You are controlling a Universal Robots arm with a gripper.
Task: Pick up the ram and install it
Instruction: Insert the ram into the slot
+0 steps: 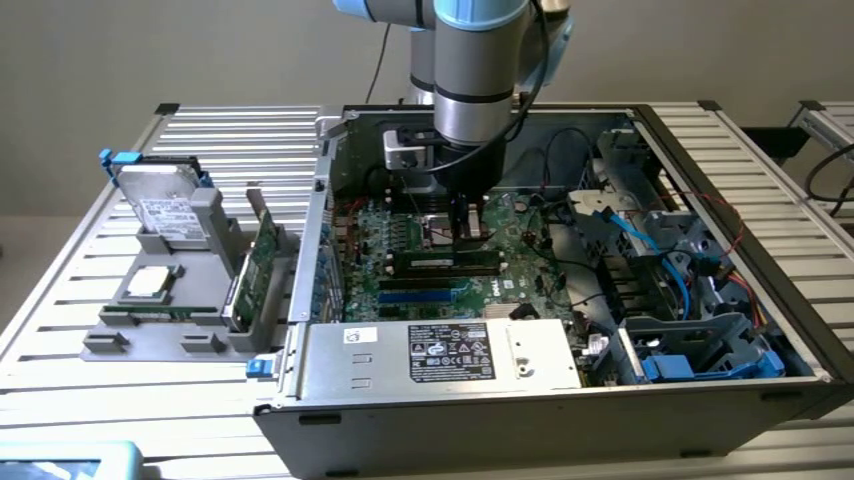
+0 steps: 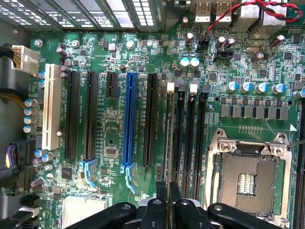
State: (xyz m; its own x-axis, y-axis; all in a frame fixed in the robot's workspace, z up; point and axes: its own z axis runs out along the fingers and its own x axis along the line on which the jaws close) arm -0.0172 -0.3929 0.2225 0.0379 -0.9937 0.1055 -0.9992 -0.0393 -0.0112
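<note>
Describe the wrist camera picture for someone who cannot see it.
The gripper holds a thin memory stick edge-on at the black memory slots of a green motherboard. An empty processor socket sits beside the slots, with a blue slot and a white slot farther off.

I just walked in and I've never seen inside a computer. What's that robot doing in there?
A robot arm is reaching down into an open computer case. Its gripper is pinching the ram, a thin stick with a white label, by its top edge. The stick is right down at the long black slots on the green motherboard. I can't tell if it is pushed all the way in.
</note>
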